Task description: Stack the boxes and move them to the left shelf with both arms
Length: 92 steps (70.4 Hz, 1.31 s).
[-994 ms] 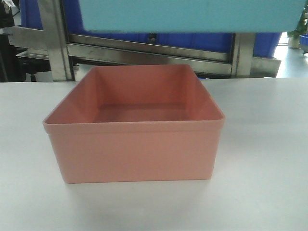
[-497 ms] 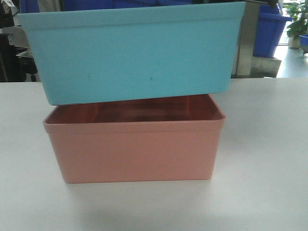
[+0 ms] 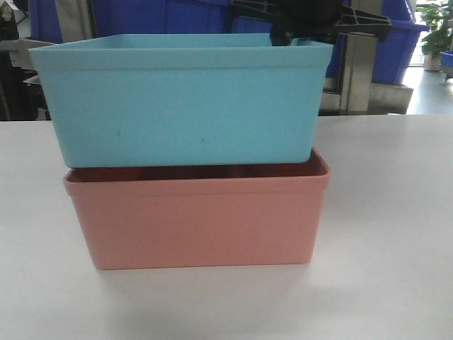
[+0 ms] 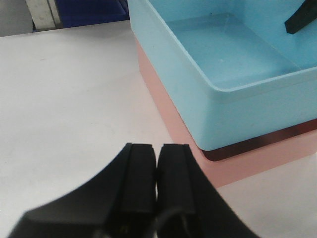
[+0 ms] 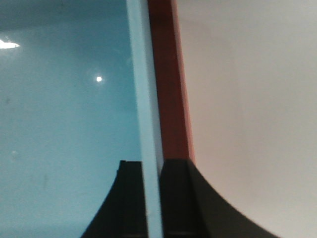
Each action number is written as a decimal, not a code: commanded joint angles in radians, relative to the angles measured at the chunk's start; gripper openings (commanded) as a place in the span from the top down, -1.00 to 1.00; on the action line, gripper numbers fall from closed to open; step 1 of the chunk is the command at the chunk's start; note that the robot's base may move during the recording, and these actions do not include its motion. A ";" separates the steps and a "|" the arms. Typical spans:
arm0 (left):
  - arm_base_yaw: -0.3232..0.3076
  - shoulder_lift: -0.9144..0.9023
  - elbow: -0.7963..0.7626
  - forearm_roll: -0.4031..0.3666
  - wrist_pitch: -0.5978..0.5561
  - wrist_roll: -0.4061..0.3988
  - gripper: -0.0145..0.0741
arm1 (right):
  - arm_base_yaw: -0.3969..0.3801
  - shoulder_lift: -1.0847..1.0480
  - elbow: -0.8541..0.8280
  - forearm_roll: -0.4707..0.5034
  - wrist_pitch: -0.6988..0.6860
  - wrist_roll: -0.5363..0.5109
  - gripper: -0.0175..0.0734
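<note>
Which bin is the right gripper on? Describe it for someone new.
On the white table stands a two-bin stack. It is the upper one, the light blue box, at the mouth of the salmon pink box. Unlike the dark blue crates behind, it is smooth and pale, with the right gripper clamped on its wall.

This looks like a warehouse-style workshop or logistics lab. Behind the plain white table (image 3: 396,234) stands a brushed steel rack (image 3: 357,78) holding big dark blue plastic crates (image 3: 395,53). A potted plant (image 3: 433,28) sits far right.
</note>
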<state>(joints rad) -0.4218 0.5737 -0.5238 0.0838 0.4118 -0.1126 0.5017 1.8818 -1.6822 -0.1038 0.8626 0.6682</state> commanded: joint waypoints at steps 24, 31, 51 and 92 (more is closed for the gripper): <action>0.003 -0.001 -0.027 0.003 -0.075 0.000 0.69 | 0.001 -0.044 0.000 -0.035 -0.060 0.011 0.53; 0.003 -0.001 -0.027 0.003 -0.075 0.000 0.69 | 0.001 -0.066 -0.001 -0.058 -0.075 0.011 0.53; 0.003 -0.001 -0.027 0.003 -0.075 0.000 0.69 | 0.001 -0.123 -0.002 -0.133 -0.065 0.011 0.53; 0.003 -0.001 -0.027 0.003 -0.075 0.000 0.69 | 0.001 -0.042 0.002 -0.035 -0.109 0.011 0.53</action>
<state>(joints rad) -0.4218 0.5737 -0.5238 0.0838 0.4118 -0.1126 0.5041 1.8926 -1.6481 -0.1401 0.8390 0.6725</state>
